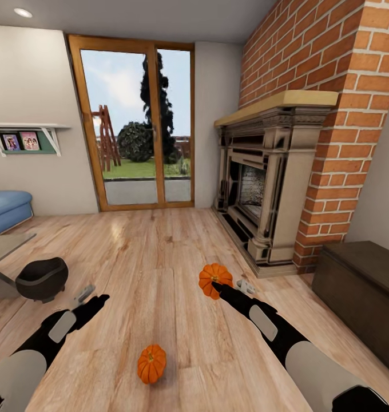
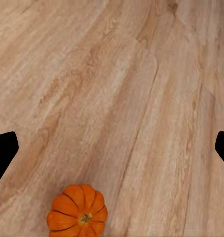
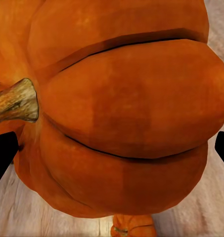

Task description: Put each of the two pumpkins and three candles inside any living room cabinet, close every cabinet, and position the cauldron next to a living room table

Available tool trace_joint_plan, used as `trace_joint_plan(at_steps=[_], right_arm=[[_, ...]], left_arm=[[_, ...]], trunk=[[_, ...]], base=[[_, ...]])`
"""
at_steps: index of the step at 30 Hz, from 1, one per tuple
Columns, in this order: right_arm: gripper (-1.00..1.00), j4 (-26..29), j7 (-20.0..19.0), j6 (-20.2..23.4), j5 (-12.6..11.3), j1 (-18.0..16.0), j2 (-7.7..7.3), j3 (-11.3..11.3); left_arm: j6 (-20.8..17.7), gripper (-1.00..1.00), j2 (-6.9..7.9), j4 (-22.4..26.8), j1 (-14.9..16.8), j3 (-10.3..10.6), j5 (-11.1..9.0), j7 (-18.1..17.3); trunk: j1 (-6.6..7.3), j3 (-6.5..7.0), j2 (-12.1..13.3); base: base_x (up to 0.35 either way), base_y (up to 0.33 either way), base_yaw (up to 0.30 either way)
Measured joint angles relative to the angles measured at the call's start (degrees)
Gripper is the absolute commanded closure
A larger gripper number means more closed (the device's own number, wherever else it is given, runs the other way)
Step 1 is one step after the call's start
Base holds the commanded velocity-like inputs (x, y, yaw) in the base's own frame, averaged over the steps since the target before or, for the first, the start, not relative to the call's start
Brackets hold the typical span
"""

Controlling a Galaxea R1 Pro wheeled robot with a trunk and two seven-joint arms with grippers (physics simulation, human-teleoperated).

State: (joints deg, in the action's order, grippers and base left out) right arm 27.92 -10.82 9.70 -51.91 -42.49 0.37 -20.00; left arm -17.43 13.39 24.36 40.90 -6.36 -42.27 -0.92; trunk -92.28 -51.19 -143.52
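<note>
right gripper [image 1: 217, 284] has its fingers either side of one pumpkin [image 1: 214, 278]; left gripper [image 1: 97, 300] gapes wide, empty.

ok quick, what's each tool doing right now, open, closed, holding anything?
Left tool: open, holding nothing, above bare floor.
Right tool: fingers spread either side of a pumpkin; whether it actually grips cannot be told.
</note>
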Motion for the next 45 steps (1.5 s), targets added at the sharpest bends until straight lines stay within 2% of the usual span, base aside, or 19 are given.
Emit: trace_joint_plan(at_steps=[4, 10, 17, 25, 34, 36, 40, 43, 45], right_arm=[[1.00, 0.02, -0.10, 0.02, 0.00, 0.00, 0.00, 0.00], [1.00, 0.03, -0.23, 0.02, 0.01, 0.00, 0.00, 0.00], [1.00, 0.13, -0.24, 0.02, 0.06, 0.01, 0.02, -0.10], [1.00, 4.42, -0.07, 0.27, -0.03, 0.07, -0.02, -0.06], [1.00, 6.46, -0.09, 0.46, 0.03, 0.08, -0.07, -0.08], [1.00, 7.39, -0.09, 0.55, 0.01, 0.08, -0.07, -0.07], [1.00, 8.48, -0.10, 0.68, -0.07, 0.08, -0.02, -0.02], [1.00, 10.41, -0.07, 1.22, -0.29, 0.07, -0.06, 0.04], [1.00, 11.72, -0.04, 3.05, -0.26, 0.12, -0.16, 0.27]], left_arm=[[1.84, -1.00, -0.24, -2.68, -0.04, 0.11, -0.11, -1.14], [2.30, -1.00, -0.34, -3.63, -0.05, 0.11, -0.07, -3.26], [1.89, -1.00, -0.36, -3.90, -0.05, 0.11, -0.04, -3.87], [-0.46, -1.00, -0.31, -4.67, 0.00, 0.11, -0.09, -3.90], [-1.90, -1.00, -0.35, -5.03, 0.01, 0.10, -0.12, -4.15], [-1.92, -1.00, -0.40, -5.05, 0.02, 0.10, -0.10, -5.32], [-1.85, -1.00, -0.40, -5.06, 0.02, 0.09, 0.03, -10.04], [-1.82, -1.00, -0.41, -5.06, 0.01, 0.08, 0.08, -11.50], [-1.82, -1.00, -0.41, -5.06, 0.01, 0.08, 0.09, -11.94]], trunk=[[0.00, 0.00, 0.00], [0.00, 0.00, 0.00], [-0.18, -1.55, -0.09], [-0.39, -3.32, -0.20], [-0.62, -5.31, -0.32], [-0.67, -5.76, -0.35], [-0.78, -6.64, -0.40], [-0.85, -7.31, -0.44], [-0.90, -7.75, -0.47]], base=[[0.000, 0.000, 0.000], [0.000, 0.000, 0.000], [0.000, 0.000, 0.000], [0.000, 0.000, 0.000], [0.000, 0.000, 0.000], [0.000, 0.000, 0.000], [0.000, 0.000, 0.000], [0.000, 0.000, 0.000], [0.000, 0.000, 0.000]])
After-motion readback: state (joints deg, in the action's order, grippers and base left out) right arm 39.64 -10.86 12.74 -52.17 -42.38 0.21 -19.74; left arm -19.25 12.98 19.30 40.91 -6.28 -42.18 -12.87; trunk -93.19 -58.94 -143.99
